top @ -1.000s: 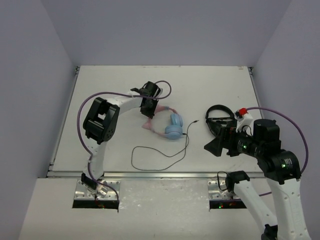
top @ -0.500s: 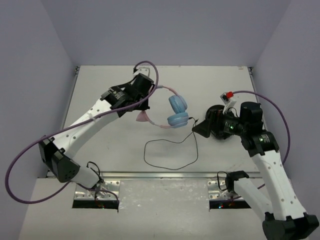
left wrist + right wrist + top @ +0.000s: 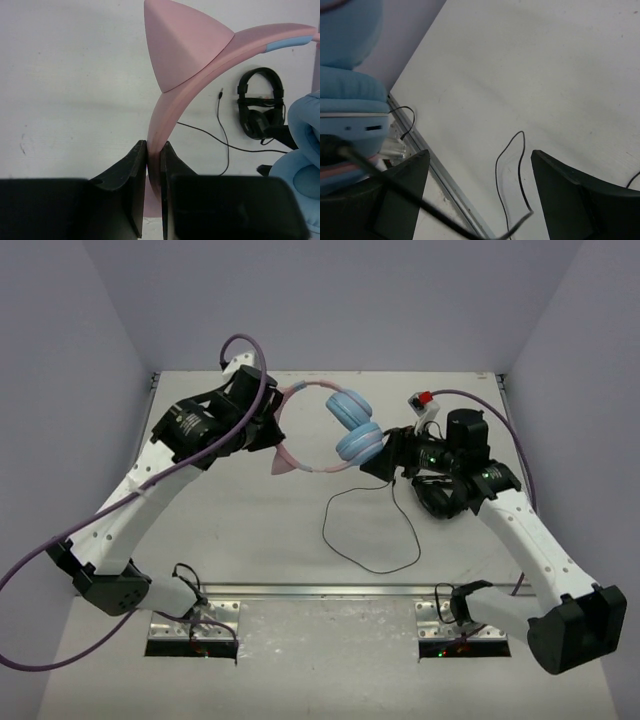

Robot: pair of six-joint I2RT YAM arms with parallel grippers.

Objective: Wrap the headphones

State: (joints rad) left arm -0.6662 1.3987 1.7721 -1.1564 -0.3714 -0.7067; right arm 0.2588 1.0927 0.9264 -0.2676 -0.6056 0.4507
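- Nearest the arm bases, the cable (image 3: 418,548) lies in a loose loop on the table (image 3: 200,530). No turn of it is wound round the headphones yet, so I judge the wrapping not begun.
- The all-black headphones (image 3: 447,498) sit on the table under the right forearm. They are no part of the job and crowd the space the cable must swing through.
- The right gripper (image 3: 380,462) hangs just beside the lower ear cup (image 3: 350,100), fingers spread wide. The cable's root runs between them, unclamped, so nothing is held. It looks placed to catch the cable near its exit.
- The headphones (image 3: 355,430) are raised off the table, cups toward the right arm, which frees the band for winding.
- Farthest, the left gripper (image 3: 154,150) is clamped tight on the pink headband (image 3: 165,115) beside a cat ear (image 3: 180,47).
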